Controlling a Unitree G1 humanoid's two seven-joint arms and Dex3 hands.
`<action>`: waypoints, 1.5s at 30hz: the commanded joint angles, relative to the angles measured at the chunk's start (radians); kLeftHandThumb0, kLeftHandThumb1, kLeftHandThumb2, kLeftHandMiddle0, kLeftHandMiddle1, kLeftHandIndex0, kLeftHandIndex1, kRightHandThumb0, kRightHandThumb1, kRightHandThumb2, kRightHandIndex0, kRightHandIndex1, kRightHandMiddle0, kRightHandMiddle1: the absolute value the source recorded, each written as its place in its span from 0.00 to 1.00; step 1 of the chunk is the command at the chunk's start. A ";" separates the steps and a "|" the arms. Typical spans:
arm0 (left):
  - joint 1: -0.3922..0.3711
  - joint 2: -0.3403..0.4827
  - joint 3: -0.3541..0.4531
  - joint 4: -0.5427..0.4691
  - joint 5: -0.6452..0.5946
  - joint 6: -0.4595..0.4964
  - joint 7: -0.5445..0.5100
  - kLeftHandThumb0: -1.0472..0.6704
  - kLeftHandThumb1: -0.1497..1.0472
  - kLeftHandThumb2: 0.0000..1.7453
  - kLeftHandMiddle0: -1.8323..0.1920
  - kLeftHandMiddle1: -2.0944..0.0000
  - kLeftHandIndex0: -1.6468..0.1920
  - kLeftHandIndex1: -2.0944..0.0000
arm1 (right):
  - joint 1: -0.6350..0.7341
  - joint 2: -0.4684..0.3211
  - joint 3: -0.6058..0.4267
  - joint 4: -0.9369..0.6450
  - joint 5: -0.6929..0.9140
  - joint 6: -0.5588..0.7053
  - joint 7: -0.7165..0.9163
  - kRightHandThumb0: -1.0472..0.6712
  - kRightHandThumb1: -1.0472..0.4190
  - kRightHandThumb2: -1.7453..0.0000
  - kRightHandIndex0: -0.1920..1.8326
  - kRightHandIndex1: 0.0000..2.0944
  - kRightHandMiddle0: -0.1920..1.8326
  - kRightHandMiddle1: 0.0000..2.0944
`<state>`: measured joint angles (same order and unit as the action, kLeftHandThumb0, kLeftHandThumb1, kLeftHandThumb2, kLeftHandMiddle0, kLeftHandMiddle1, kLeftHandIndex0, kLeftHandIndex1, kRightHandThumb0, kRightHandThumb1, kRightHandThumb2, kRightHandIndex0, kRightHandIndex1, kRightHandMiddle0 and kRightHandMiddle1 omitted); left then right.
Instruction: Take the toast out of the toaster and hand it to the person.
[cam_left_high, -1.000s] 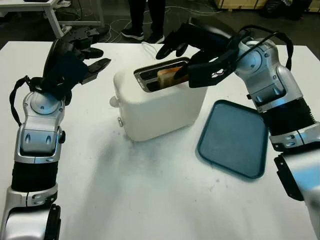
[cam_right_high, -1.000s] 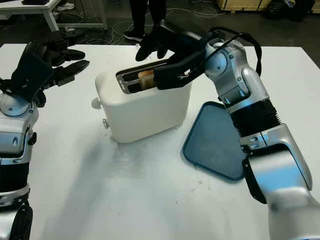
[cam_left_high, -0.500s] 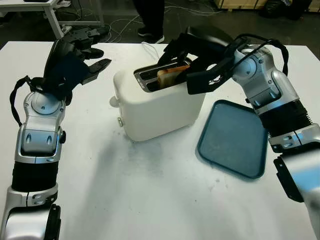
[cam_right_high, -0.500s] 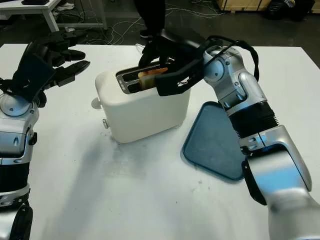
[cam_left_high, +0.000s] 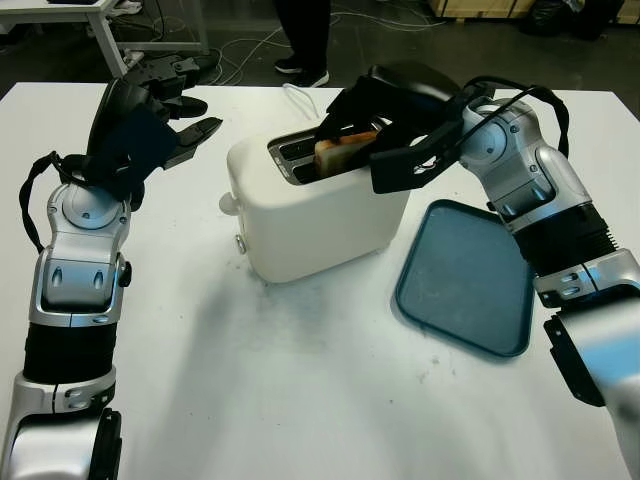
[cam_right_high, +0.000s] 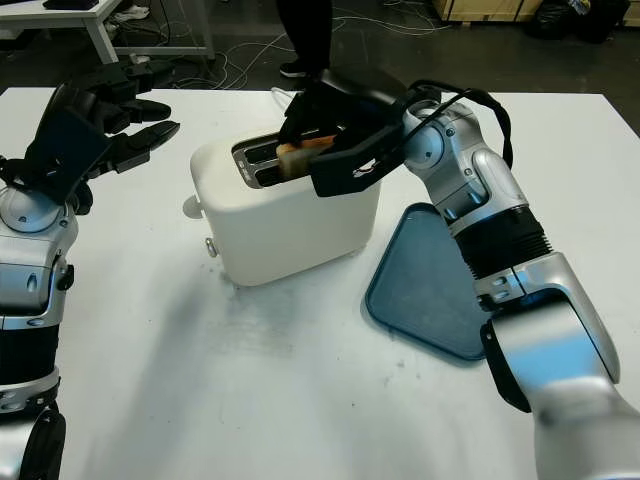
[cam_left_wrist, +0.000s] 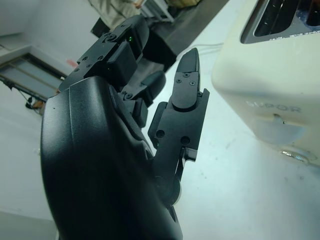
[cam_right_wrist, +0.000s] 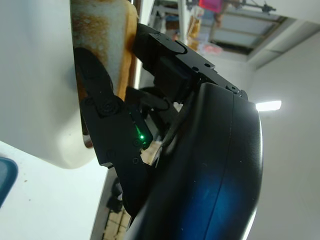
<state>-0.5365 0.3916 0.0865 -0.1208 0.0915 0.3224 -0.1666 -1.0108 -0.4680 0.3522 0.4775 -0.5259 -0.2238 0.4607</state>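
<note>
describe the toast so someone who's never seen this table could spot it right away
On the white table stands a cream toaster. The toast pokes from its slot nearer the blue tray, right hand still open around it: the one browned thing there.

A dark teal tray (cam_left_high: 465, 278) lies on the white table (cam_left_high: 300, 380), cables (cam_left_high: 235, 60) trailing across the floor beyond.
</note>
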 joint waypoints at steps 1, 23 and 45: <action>0.003 0.000 0.004 -0.007 0.004 -0.005 0.007 0.51 0.89 0.09 0.71 0.65 0.57 0.97 | 0.026 0.005 0.003 -0.006 0.012 0.023 0.029 0.44 0.22 1.00 0.48 0.48 0.66 0.04; 0.011 0.001 0.005 -0.010 0.006 -0.009 0.007 0.51 0.89 0.09 0.71 0.65 0.57 0.97 | 0.010 -0.001 0.005 0.055 -0.026 -0.068 -0.092 0.36 0.09 0.86 0.64 0.83 0.53 0.74; 0.011 -0.007 0.006 -0.012 -0.001 0.007 0.006 0.51 0.89 0.08 0.72 0.65 0.57 0.97 | -0.331 -0.052 -0.311 0.430 0.219 -0.165 -0.332 0.32 0.09 0.83 0.66 0.83 0.54 0.83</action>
<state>-0.5339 0.3866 0.0911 -0.1250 0.0888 0.3238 -0.1652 -1.3023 -0.4962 0.0628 0.8960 -0.3282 -0.3714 0.1587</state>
